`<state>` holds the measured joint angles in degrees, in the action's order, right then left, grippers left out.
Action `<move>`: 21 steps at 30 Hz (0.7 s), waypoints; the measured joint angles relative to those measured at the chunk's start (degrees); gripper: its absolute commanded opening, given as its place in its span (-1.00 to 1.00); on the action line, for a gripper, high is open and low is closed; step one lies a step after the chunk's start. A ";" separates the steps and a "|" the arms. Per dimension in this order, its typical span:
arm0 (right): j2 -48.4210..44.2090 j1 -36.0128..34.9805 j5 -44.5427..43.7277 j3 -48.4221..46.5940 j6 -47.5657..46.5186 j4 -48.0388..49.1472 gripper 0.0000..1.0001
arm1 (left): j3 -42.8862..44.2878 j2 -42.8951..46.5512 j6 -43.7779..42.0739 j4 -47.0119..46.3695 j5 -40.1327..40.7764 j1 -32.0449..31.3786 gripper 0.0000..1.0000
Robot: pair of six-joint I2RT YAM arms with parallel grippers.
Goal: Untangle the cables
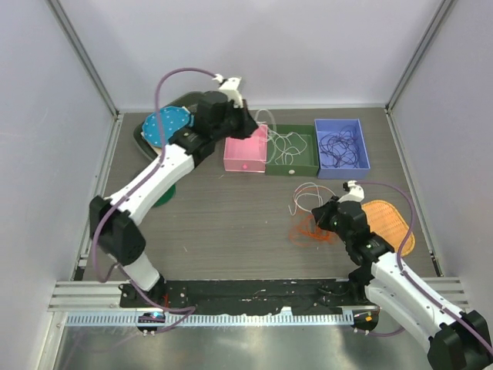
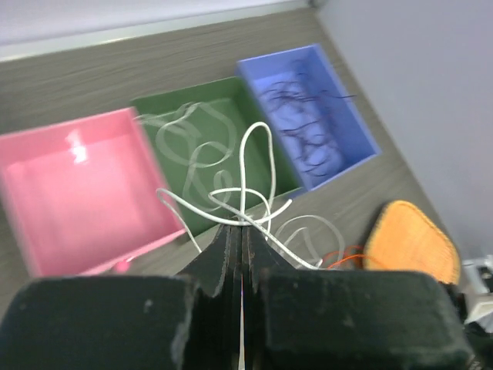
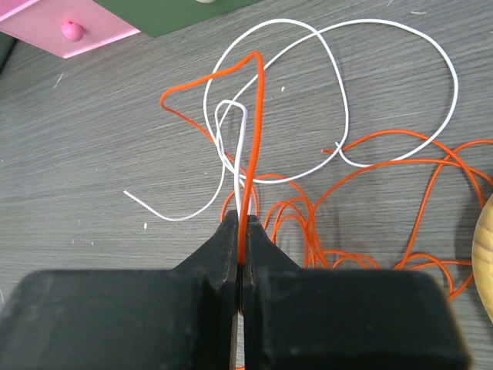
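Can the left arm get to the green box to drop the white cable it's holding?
Probably yes. The left gripper, shut on the white cable, hangs just short of the green box, whose top is open; nothing stands between them.

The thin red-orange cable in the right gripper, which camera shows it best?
The right wrist view: the thin red-orange cable rises sharp and close from the shut right gripper, its other loops spread alongside. The top view shows only a small orange tangle; the left wrist view, a blurred sliver.
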<state>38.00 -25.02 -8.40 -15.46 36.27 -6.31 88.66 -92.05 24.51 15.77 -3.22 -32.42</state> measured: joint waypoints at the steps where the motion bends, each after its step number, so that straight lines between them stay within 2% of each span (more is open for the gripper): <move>1: -0.39 0.00 0.11 0.24 0.00 0.26 -0.99 | 2.62 -2.67 0.04 -0.92 -1.84 -0.83 -0.99; 6: -2.14 0.00 0.46 0.87 -0.04 1.51 -0.99 | 15.65 -16.33 0.61 -5.05 -7.41 -2.27 -0.99; 10: -2.54 0.00 -0.35 1.07 -0.17 1.53 -0.99 | 28.83 -28.48 0.48 -3.41 -8.74 -2.16 -0.96; 11: -2.56 0.00 -0.52 1.09 -0.20 1.55 -0.99 | 34.14 -32.74 0.15 -1.77 -8.48 -2.34 -0.80; 12: -2.64 0.00 -0.63 1.18 -0.17 1.55 -0.98 | 37.46 -35.56 -0.48 -0.68 -8.22 -2.54 -0.53; 13: -2.80 0.00 -0.72 1.31 -0.17 1.60 -0.99 | 41.55 -38.53 -1.27 1.33 -7.85 -2.69 0.03; 15: -2.93 0.00 -0.92 1.53 -0.20 1.66 -0.99 | 49.94 -44.94 -3.45 4.98 -5.62 -3.56 0.30; 16: -2.91 0.00 -0.94 1.60 -0.17 1.64 -0.99 | 52.68 -47.10 -4.33 7.02 -4.37 -4.15 0.53; 17: -2.89 0.00 -0.96 1.66 -0.17 1.64 -0.99 | 54.18 -48.59 -5.14 8.66 -2.86 -4.87 0.62; 18: -2.89 0.00 -0.94 1.68 -0.17 1.60 -0.99 | 54.47 -49.20 -5.86 9.73 -1.88 -5.49 0.93; 21: -2.89 0.00 -0.96 1.95 -0.17 1.84 -0.99 | 52.63 -49.03 -7.28 12.22 0.81 -7.19 0.99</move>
<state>35.11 -25.02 -9.37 -13.52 36.10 -4.47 141.29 -141.08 17.23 27.99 -2.42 -39.62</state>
